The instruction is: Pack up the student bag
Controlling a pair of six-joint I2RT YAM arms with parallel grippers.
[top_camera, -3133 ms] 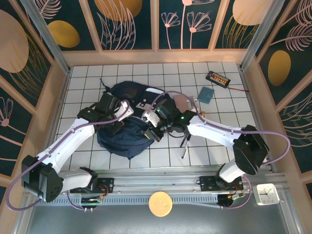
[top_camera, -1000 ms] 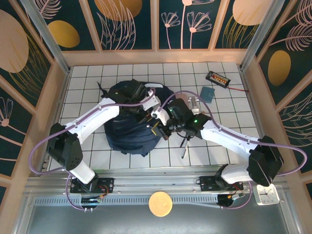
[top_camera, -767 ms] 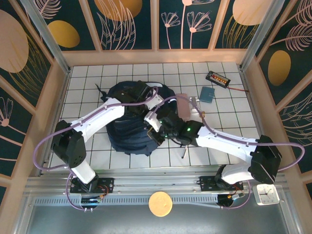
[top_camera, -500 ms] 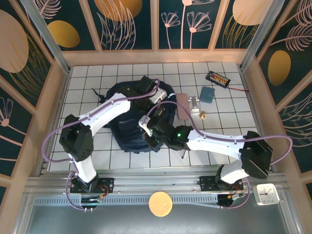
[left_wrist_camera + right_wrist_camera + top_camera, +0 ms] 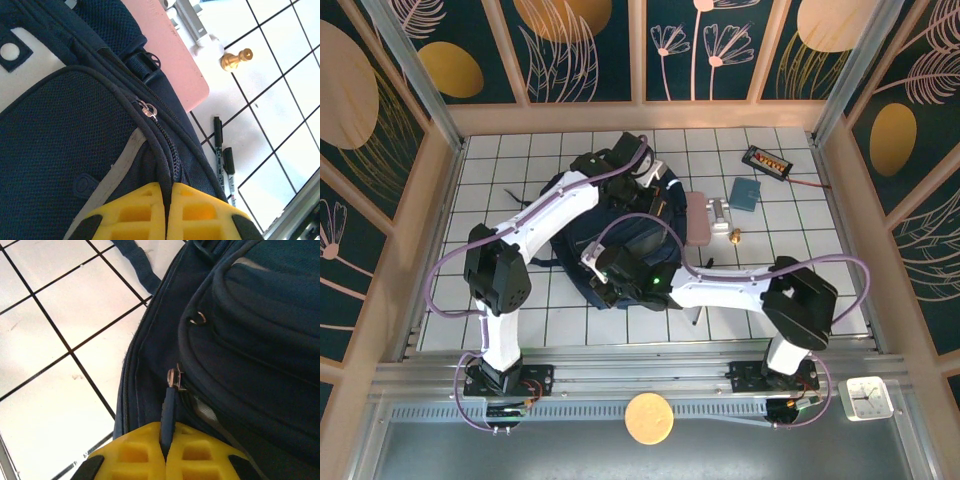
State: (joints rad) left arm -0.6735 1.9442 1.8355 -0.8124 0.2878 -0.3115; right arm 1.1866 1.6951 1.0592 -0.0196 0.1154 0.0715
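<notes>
**Top view.** One student bag [image 5: 620, 235], navy, lies near the middle of the white tiled worktop [image 5: 500, 170], between two arms. The left arm [image 5: 535, 225] reaches over the bag to its far end. The right arm [image 5: 720, 290] crosses low to the bag's near edge. To the right of the bag lie five single things:
- one pink flat pad [image 5: 699, 218], touching the bag
- one grey metal piece [image 5: 720, 211]
- one brass pawn-shaped piece [image 5: 735, 236]
- one small blue notebook [image 5: 744, 193]
- one black case with orange marks [image 5: 767, 160]

On the near side of the rail are one tan disc [image 5: 650, 418] and one small clock [image 5: 867, 397].

**Left wrist view.** The left jaws are pressed together. Their two yellow fingertips [image 5: 132, 210] meet on the bag's zip line, which runs down into the seam between them; whether any fabric is caught cannot be told. One metal zip puller [image 5: 148, 110] sits further along that line, and one black buckle [image 5: 148, 62] lies beyond it. The pad shows past the bag's edge. Two dark pens [image 5: 218, 137] lie close together on the tiles just beside the bag.

**Right wrist view.** The right jaws pinch one dark blue zip tab [image 5: 168, 410] between two yellow fingertips [image 5: 200, 455]. The tab hangs from a metal slider on the bag's side, close to the tiles. One metal ring [image 5: 198, 317] sits on a second zip line. One strap [image 5: 137, 265] lies flat on the tiles.
</notes>
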